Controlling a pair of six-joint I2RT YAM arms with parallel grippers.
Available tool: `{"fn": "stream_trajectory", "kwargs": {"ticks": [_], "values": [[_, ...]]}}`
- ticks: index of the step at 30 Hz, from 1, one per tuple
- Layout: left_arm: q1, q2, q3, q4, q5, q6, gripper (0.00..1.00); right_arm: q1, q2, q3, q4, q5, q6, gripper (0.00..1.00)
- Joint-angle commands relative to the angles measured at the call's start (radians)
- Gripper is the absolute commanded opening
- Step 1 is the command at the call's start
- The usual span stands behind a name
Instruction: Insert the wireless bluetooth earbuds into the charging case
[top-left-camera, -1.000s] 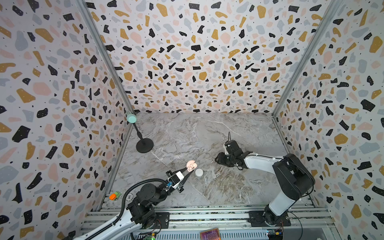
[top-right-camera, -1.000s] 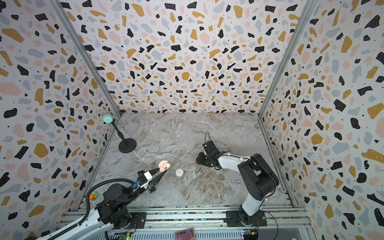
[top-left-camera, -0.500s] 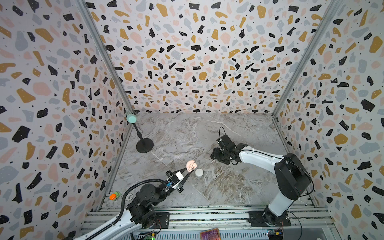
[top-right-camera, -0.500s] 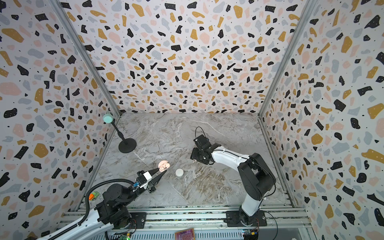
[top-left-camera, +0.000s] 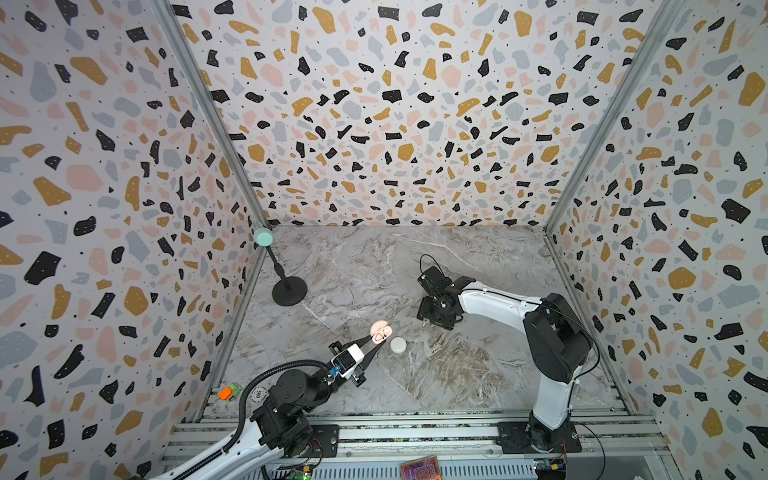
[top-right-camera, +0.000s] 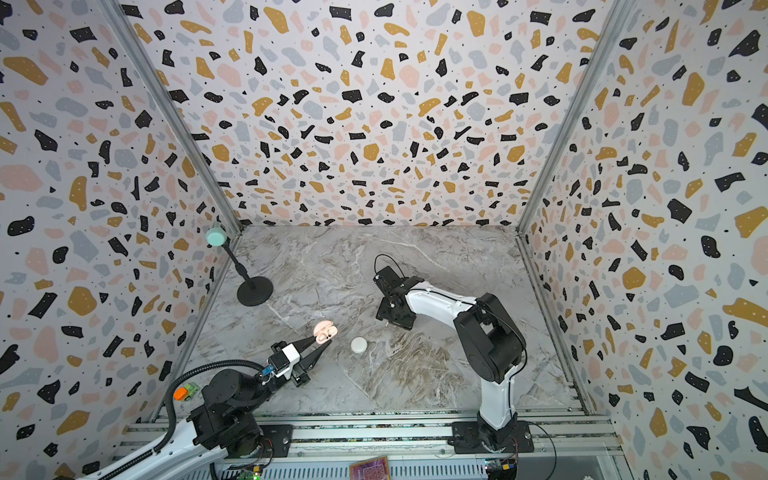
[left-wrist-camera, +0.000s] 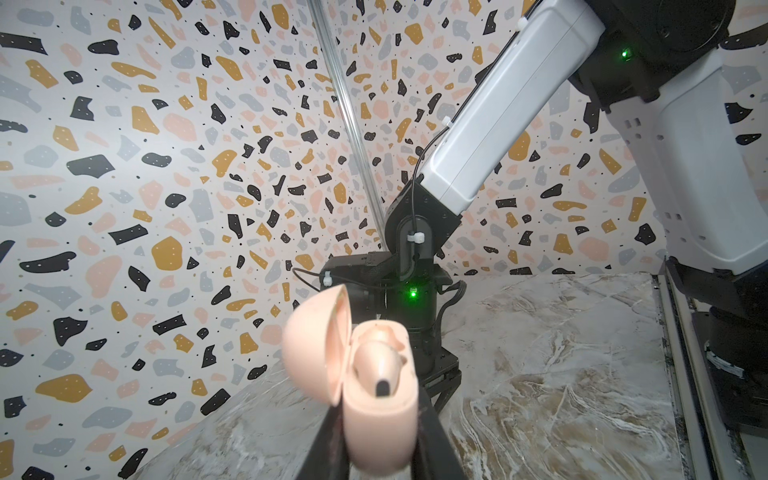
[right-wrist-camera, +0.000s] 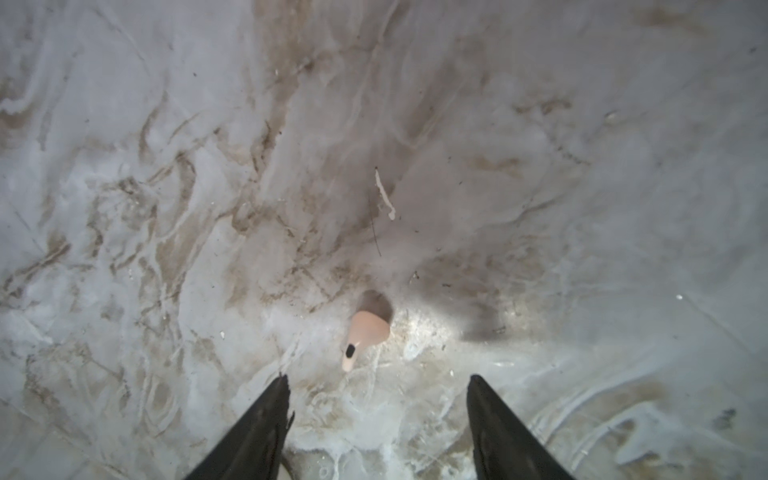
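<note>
On your left, the left pincer (top-left-camera: 376, 339) is clamped on the body of the pink charging case (left-wrist-camera: 380, 411), its lid swung open; one pale pink earbud (left-wrist-camera: 376, 361) sits in a well inside it; just right of it a closed white round case (top-left-camera: 398, 344) rests on the table (top-left-camera: 436, 382). Farther right, your right pincer (right-wrist-camera: 377, 377) points down with its jaws spread apart and empty; a loose pink earbud (right-wrist-camera: 368, 330) lies on the table just ahead of its tips.
</note>
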Motion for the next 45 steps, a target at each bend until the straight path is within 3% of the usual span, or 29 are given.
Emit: {"fn": "stream_trajectory", "kwargs": {"ticks": [1, 11, 32, 45], "values": [[0.001, -0.013, -0.005, 0.051, 0.011, -0.006, 0.0, 0.003, 0.012, 0.039, -0.069, 0.019, 0.018, 0.68], [0.0, -0.016, -0.005, 0.046, 0.009, -0.005, 0.0, 0.014, 0.08, 0.115, -0.1, 0.027, 0.007, 0.64], [-0.001, -0.021, -0.008, 0.042, 0.006, -0.003, 0.0, 0.02, 0.146, 0.155, -0.126, 0.046, -0.005, 0.39], [-0.001, -0.017, -0.008, 0.041, 0.004, -0.002, 0.0, 0.025, 0.158, 0.148, -0.115, 0.04, -0.009, 0.31]]}}
